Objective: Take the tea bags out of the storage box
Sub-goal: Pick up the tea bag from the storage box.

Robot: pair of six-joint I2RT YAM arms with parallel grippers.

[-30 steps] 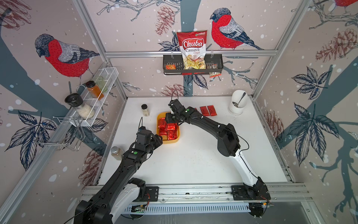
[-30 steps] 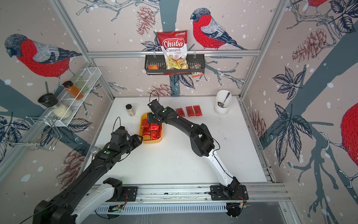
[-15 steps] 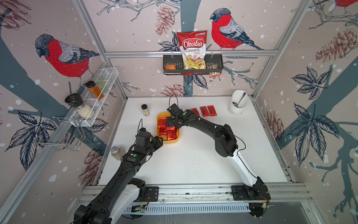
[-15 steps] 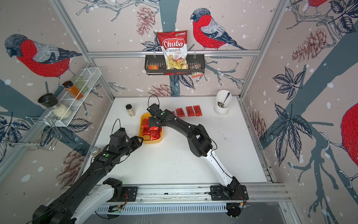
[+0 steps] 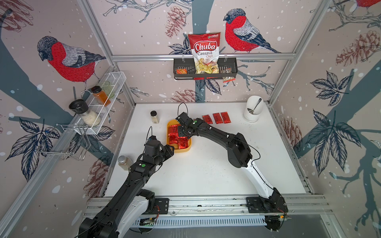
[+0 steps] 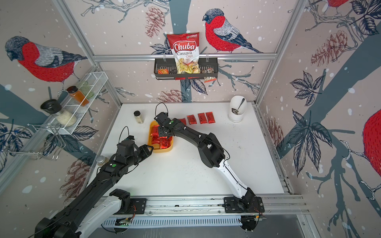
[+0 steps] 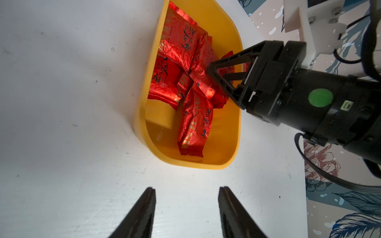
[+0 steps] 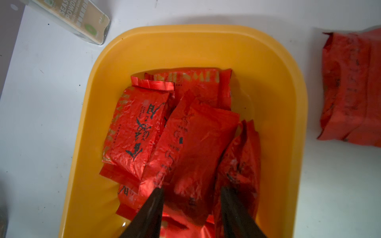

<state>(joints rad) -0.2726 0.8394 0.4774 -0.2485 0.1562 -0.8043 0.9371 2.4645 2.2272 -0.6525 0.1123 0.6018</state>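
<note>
The storage box (image 5: 186, 151) (image 6: 165, 150) is a yellow tub in the middle of the white table, with several red foil tea bags (image 5: 174, 136) (image 7: 193, 125) piled in it. My right gripper (image 5: 181, 134) (image 6: 162, 134) (image 8: 190, 190) reaches down into the box. Its jaws are closing around one tea bag (image 8: 198, 144), whose lower end is hidden. More tea bags (image 5: 218, 118) (image 6: 201, 118) lie in a row on the table to the right of the box's far end. My left gripper (image 5: 171, 147) (image 7: 186, 188) hovers open over bare table at the box's near end, holding nothing.
A spice jar (image 5: 154, 117) stands just left of the box, and another jar (image 5: 124, 162) stands at the table's left edge. A white cup with a spoon (image 5: 252, 112) is at the back right. The black basket (image 5: 231, 68) and the wire rack (image 5: 99, 103) hang on the walls.
My right gripper has moved from the box's far end to over the pile, and its jaws have narrowed around a tea bag. The left gripper has hardly shifted.
</note>
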